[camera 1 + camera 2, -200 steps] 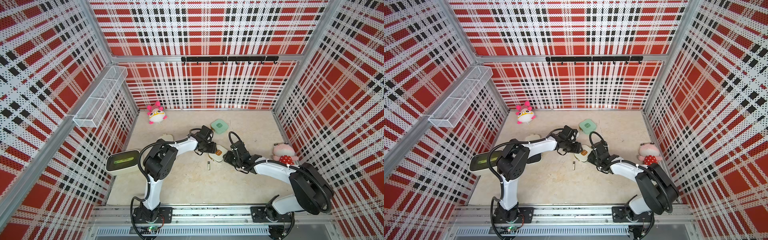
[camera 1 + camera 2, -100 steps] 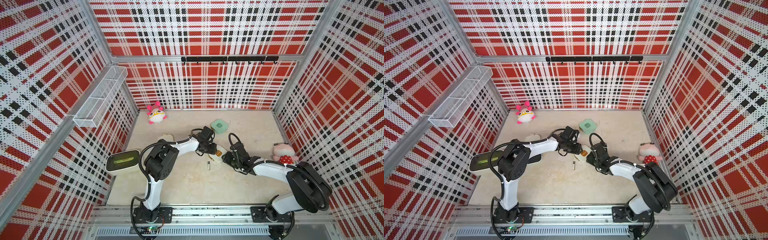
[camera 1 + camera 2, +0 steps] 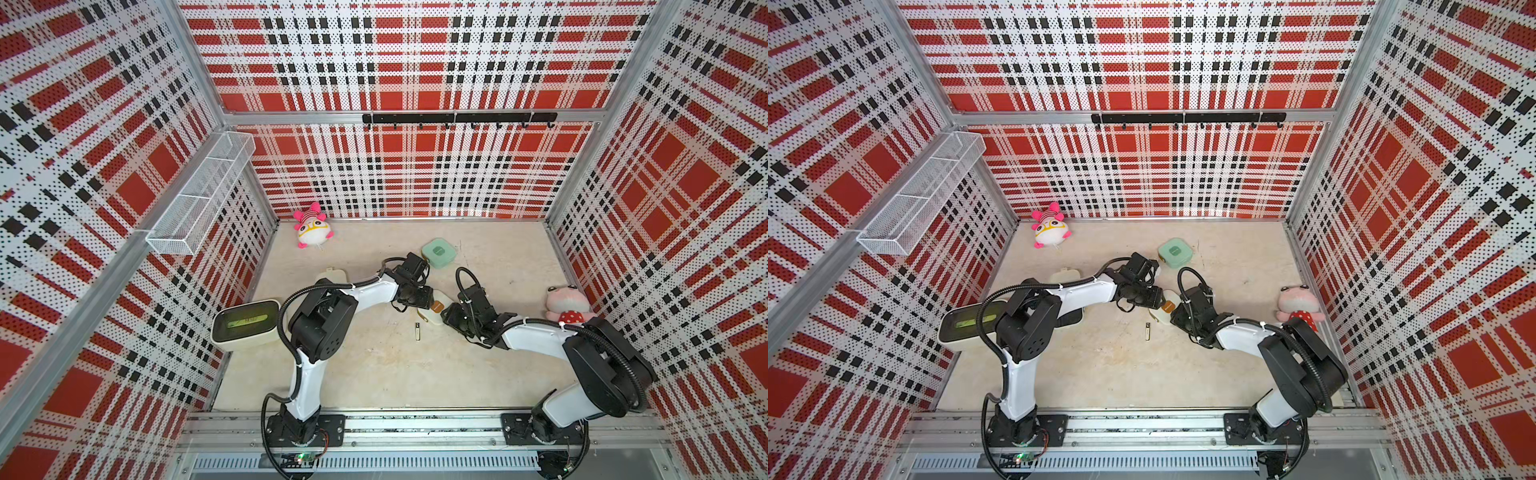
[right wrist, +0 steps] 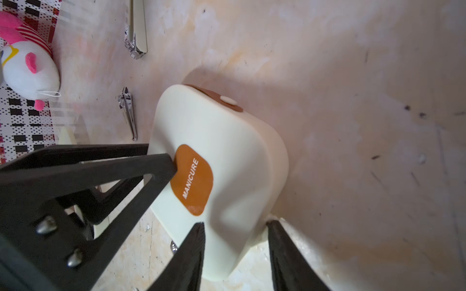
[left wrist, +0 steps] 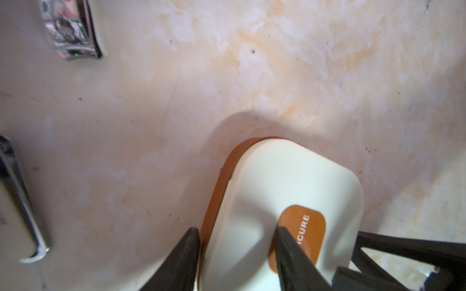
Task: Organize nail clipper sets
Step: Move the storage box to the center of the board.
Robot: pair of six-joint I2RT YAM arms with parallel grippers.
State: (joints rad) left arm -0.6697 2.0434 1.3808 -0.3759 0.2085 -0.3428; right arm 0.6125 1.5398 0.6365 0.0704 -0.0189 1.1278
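While the left claw [image 5: 235, 229] clamps the cream case [image 5: 277, 176], the right claw [image 4: 235, 224] grips its other edge.

I am two arms of glossy white shells, left arm [image 3: 370, 293] and right arm [image 3: 536, 336], jointed by bulky black motor housings [image 3: 320, 328]. Behind my jaws a ribbed black cable [image 3: 461, 274] loops out, then runs back along each arm, pinned by small white zip ties [image 3: 525, 319]. Farthest from the jaws, each arm ends in a black base plate [image 3: 305, 428]. My jaws are matte black, open triangular frames tapering to narrow tips; two silver screw heads [image 4: 46, 225] sit behind the left ones.
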